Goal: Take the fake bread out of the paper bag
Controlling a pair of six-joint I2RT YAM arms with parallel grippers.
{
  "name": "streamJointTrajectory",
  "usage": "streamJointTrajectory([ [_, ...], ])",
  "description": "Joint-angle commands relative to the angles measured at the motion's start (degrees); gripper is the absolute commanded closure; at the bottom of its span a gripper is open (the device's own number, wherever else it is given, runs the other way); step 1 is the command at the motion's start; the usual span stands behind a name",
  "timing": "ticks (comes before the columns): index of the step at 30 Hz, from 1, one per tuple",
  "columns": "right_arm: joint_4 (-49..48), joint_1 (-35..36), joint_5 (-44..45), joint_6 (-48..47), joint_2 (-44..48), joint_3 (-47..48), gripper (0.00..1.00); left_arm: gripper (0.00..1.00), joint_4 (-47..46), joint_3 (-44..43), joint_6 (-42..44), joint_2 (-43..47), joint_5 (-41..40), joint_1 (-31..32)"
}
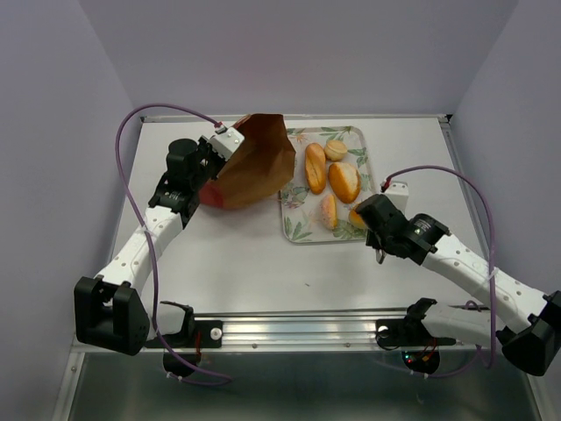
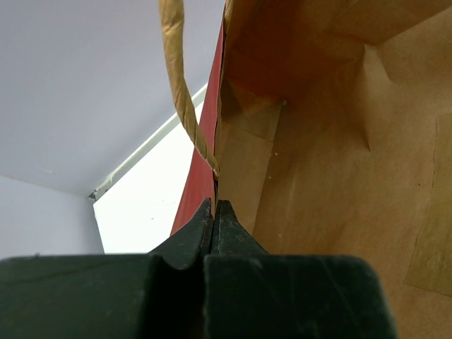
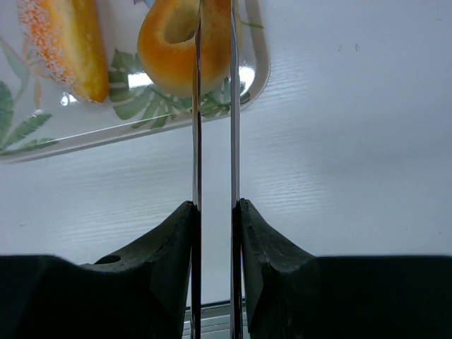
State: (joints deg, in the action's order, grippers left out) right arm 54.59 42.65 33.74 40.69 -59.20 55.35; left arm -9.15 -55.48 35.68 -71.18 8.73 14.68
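The dark red paper bag [image 1: 254, 158] hangs tilted above the table's back left, its brown inside facing the camera. My left gripper [image 2: 214, 206] is shut on the bag's side wall, and no bread shows in the part of the bag's brown inside [image 2: 332, 162] that the left wrist view covers. Several fake bread pieces lie on the leaf-patterned tray [image 1: 301, 230]: two oblong loaves [image 1: 315, 167] [image 1: 344, 181], a round bun [image 1: 336, 150] and a sugared piece [image 1: 329, 210]. At the tray's near right corner my right gripper [image 3: 215, 21] holds metal tongs over the ring-shaped bagel [image 3: 166, 53].
A thin paper loop handle [image 2: 185, 99] dangles beside the bag's red outer wall. White table [image 1: 263, 263] lies between the two arms, with a metal rail [image 1: 298, 331] along its near edge. Purple cables arc over both arms.
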Motion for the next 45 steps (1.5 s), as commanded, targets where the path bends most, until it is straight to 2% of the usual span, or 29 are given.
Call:
streamJointTrajectory([
  [1, -7.0, -0.1, 3.6, 0.5, -0.2, -0.2, 0.99, 1.00, -4.0, -0.8, -0.3, 2.7, 0.8, 0.4],
  [10, -9.9, -0.1, 1.0, 0.8, -2.0, -2.6, 0.98, 1.00, -3.8, -1.0, -0.1, 2.6, 0.8, 0.3],
  [15, -9.8, -0.1, 1.4, 2.3, -1.4, -4.8, 0.83, 1.00, -3.9, -1.0, -0.1, 2.5, 0.9, 0.3],
  [21, -8.3, -0.1, 2.6, 3.7, -1.7, -3.2, 0.64, 1.00, -3.7, -1.1, 0.1, 2.7, 1.1, 0.3],
  [29, -6.2, -0.1, 4.1, 4.0, -1.8, -1.3, 0.51, 1.00, -3.6, -1.0, 0.0, 2.8, 1.6, 0.3],
  [39, -4.8, -0.1, 6.2, 4.7, -2.1, 0.0, 0.50, 1.00, -3.6, -0.9, 0.4, 2.8, 1.9, 0.3],
  [45, -5.2, -0.1, 11.2, 0.9, -2.7, 6.0, 0.53, 1.00, -3.6, -1.4, 0.4, 2.8, 1.6, 0.3],
])
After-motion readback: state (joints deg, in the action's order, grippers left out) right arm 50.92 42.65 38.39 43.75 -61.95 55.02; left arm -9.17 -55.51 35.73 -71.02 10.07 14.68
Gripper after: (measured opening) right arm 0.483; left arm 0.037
